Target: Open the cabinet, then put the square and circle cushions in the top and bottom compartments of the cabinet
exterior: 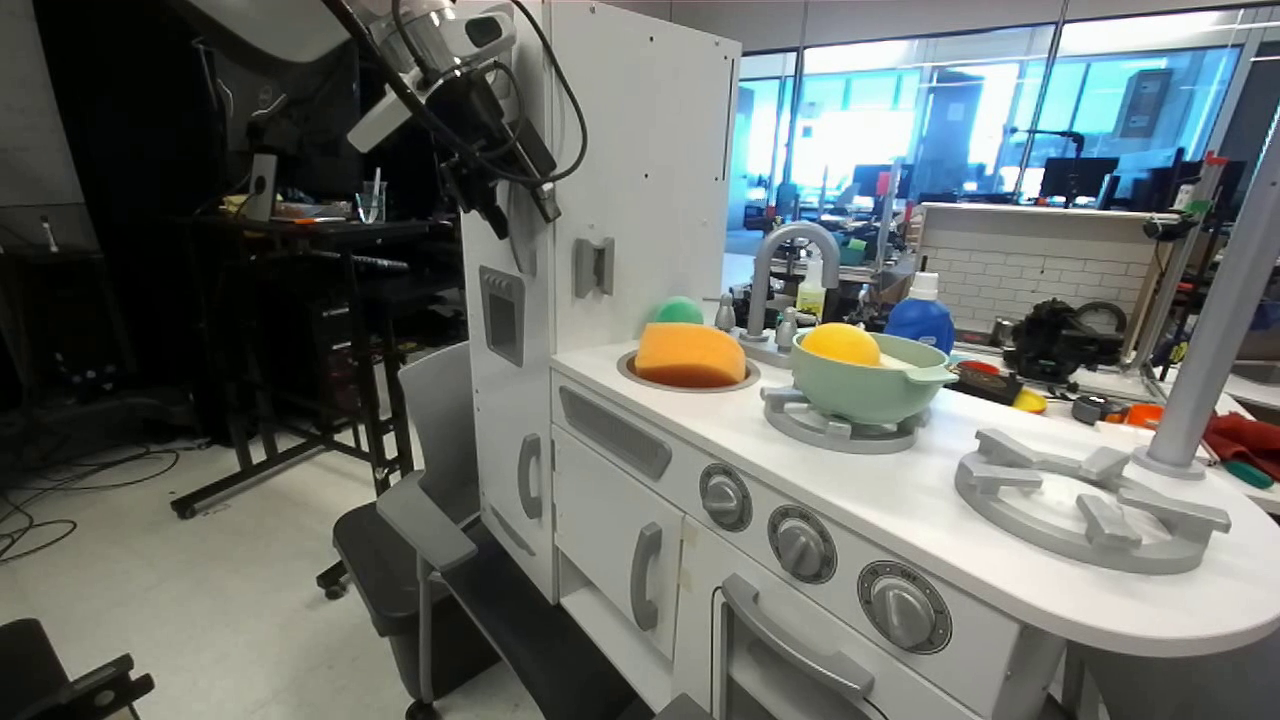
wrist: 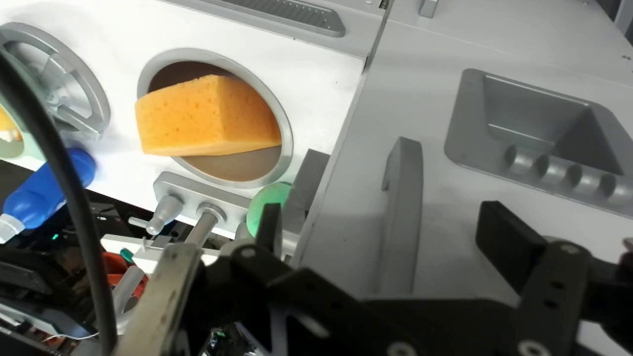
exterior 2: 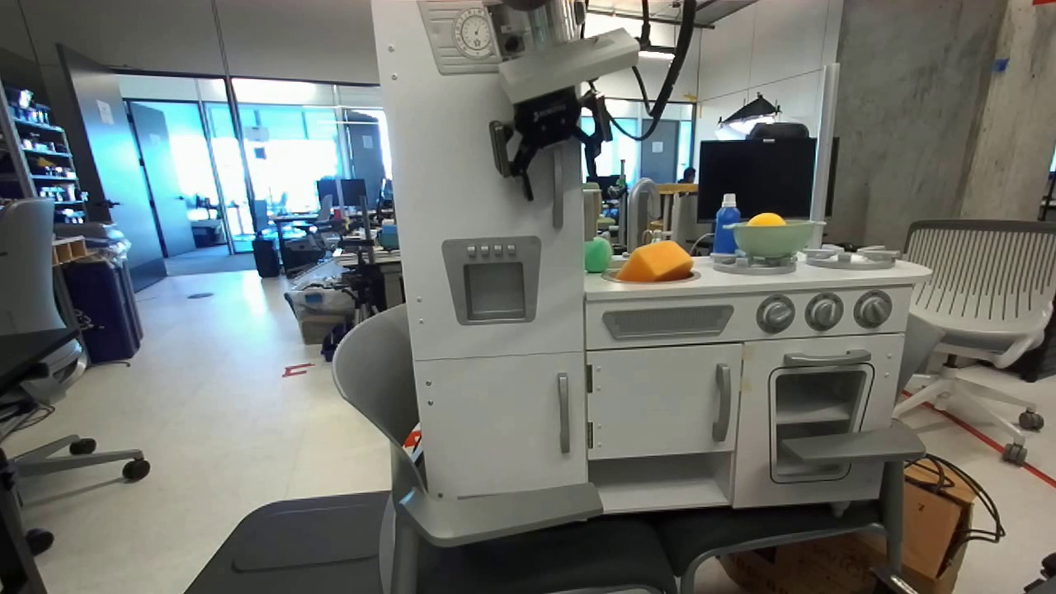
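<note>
The pincer has its jaws spread wide and grips nothing. In the wrist view the upper handle of the tall white toy cabinet shows between them; contact cannot be told. The upper door and lower door both look closed. On the white tabletop alongside, the orange sponge block leans tilted in a round sink; a green ball sits just beside it, near the cabinet. Farther along, a rounded yellow piece lies in a pale green bowl on a burner, a blue bottle behind.
</note>
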Controlling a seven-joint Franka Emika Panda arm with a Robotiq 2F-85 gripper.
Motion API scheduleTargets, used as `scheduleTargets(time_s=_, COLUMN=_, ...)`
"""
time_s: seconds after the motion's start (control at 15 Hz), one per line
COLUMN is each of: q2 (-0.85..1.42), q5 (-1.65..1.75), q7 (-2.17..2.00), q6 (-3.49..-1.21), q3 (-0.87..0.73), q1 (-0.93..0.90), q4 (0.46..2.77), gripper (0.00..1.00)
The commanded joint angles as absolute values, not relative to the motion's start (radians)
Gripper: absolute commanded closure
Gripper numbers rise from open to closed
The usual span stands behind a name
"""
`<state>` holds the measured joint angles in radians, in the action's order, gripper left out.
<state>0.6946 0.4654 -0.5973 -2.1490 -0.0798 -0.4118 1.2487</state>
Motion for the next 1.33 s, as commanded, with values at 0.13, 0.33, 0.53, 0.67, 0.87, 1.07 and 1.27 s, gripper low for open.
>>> scheduleTargets(time_s=0.13, q2=0.708, q5=0.472, q7=-0.618, q6=-2.152, q3=-0.091, q1=-0.424, q4=1.229, gripper=0.0)
scheduleTargets(time_s=0.33, q2=0.711, q5=0.467, q7=-0.621, q6=-2.144, q3=-0.089, q1=-0.423, q4=1.224, gripper=0.0)
scheduleTargets(time_s=0.53, q2=0.713, q5=0.445, q7=-0.619, q6=-2.122, q3=-0.079, q1=-0.418, q4=1.218, gripper=0.0)
scheduleTargets(time_s=0.67, q2=0.717, q5=0.441, q7=-0.622, q6=-2.112, q3=-0.077, q1=-0.42, q4=1.207, gripper=0.0)
scheduleTargets(time_s=0.87, q2=0.724, q5=0.435, q7=-0.62, q6=-2.113, q3=-0.075, q1=-0.414, q4=1.201, gripper=0.0)
scheduleTargets(time_s=1.07, q2=0.721, q5=0.437, q7=-0.619, q6=-2.122, q3=-0.075, q1=-0.416, q4=1.206, gripper=0.28)
scheduleTargets(time_s=1.27, q2=0.711, q5=0.437, q7=-0.618, q6=-2.124, q3=-0.072, q1=-0.419, q4=1.216, gripper=0.4)
